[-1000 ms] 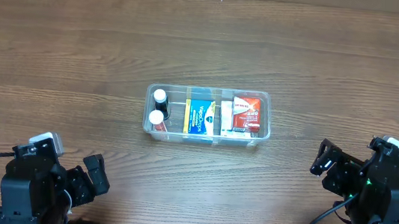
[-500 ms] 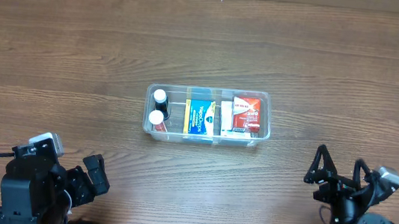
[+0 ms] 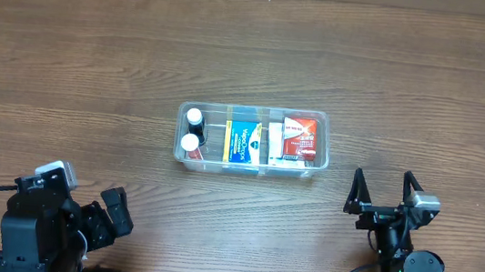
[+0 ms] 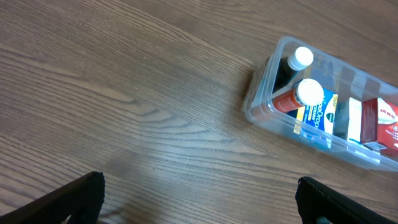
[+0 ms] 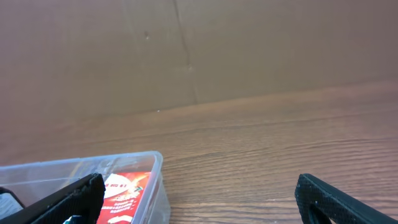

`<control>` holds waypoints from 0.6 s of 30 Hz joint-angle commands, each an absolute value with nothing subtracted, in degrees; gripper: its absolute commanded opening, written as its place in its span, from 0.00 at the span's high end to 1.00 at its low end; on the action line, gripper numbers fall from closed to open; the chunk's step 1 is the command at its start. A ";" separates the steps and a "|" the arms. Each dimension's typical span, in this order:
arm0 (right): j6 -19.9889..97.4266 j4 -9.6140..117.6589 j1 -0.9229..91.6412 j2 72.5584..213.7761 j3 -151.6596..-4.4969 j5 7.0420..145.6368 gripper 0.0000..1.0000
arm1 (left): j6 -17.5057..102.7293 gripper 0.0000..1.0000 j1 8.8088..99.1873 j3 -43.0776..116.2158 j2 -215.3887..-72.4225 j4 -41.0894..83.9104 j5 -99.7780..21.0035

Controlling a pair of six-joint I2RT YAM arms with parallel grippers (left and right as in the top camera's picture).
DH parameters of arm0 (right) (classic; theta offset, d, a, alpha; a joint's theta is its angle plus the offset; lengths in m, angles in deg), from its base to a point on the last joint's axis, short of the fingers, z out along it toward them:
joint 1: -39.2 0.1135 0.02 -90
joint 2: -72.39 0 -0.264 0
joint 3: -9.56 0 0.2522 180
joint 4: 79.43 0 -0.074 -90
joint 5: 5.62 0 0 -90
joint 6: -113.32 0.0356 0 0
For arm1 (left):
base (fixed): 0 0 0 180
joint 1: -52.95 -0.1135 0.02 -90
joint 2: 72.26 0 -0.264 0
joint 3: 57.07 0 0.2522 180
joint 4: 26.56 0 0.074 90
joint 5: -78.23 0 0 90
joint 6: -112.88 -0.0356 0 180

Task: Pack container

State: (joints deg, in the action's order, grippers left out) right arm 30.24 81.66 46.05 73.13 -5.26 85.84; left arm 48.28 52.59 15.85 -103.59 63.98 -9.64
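The clear plastic container [image 3: 322, 125] stands mid-table. It holds two white-capped bottles [image 3: 192, 129], a blue box [image 3: 243, 143] and a red box [image 3: 297, 137]. It also shows in the left wrist view [image 4: 261, 111] and the right wrist view [image 5: 155, 168]. My left gripper [image 3: 115, 212] is open and empty at the front left, well away from the container. My right gripper [image 3: 385, 191] is open and empty at the front right, a little to the right of and nearer than the container's right end.
The wooden table [image 3: 68, 61] runs all around the container. A brown cardboard wall [image 5: 199, 50] stands behind the table's far edge.
My right arm has swung left and drawn back low, so its open gripper now points toward the table's far edge. The left arm and the container have not moved.
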 commanded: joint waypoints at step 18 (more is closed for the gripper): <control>29.08 81.97 46.22 72.62 -4.67 84.66 0.00 | 47.19 0.00 52.96 13.88 -101.56 61.35 -6.23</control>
State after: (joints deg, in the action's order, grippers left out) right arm 29.41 81.64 46.03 73.13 -5.26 84.79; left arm 48.22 52.61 15.85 -103.59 64.35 -9.55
